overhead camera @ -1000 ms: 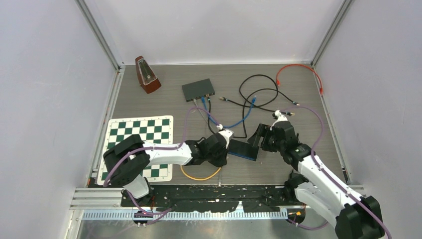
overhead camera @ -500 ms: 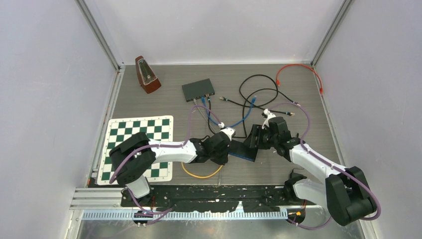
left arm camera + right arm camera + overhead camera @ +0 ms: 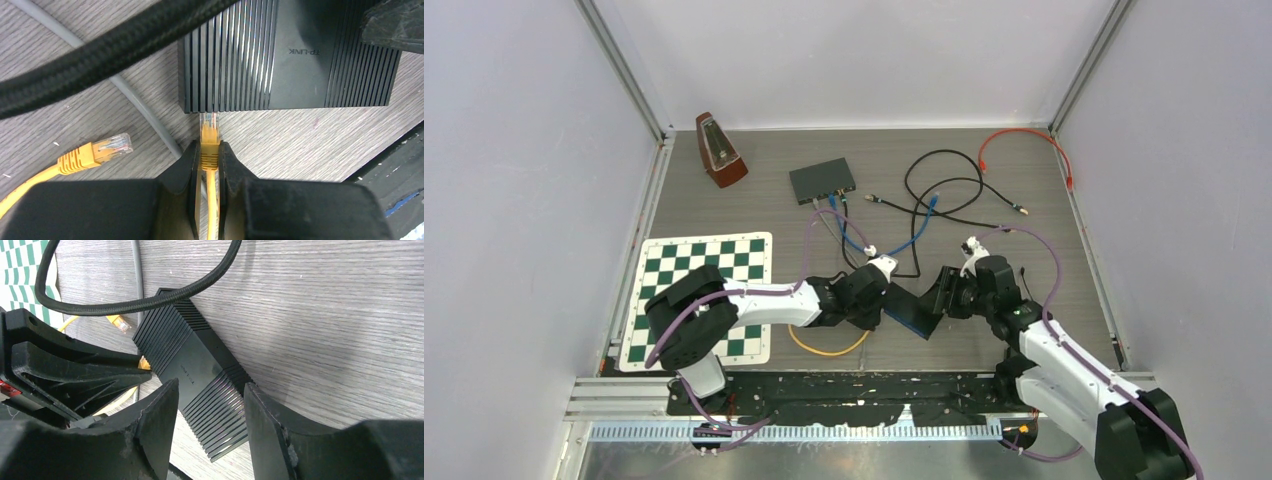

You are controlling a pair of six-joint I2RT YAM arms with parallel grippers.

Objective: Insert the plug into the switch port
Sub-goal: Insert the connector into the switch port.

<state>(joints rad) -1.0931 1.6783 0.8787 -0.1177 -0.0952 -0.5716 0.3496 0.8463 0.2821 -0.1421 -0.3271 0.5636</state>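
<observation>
From the top view, the black switch sits low and centre on the table, wedged between the left gripper and the right gripper. A yellow cable loops just to the left of it. A tangle of black cables and a blue cable crowd the space above, while a chessboard mat fills the left. Bare wood grain is left to the right of the switch, out to the side rail. No writing is readable from up here. In the left wrist view, the left gripper is clamped on the yellow plug. The plug's clear tip is right at the switch edge in the middle of the frame, but the port itself isn't visible. "TP-LINK" reads upside down on the smooth strip of the lid. A second yellow plug lies loose at the left, and a braided black cable cuts across the upper left. In the right wrist view, the right gripper has its jaws straddling the lower end of the switch. It's hard to tell whether they actually squeeze it. The lettering on the lid is too small to read here. There's open wood to the upper right, with the braided cable lying over the switch's top corner.
</observation>
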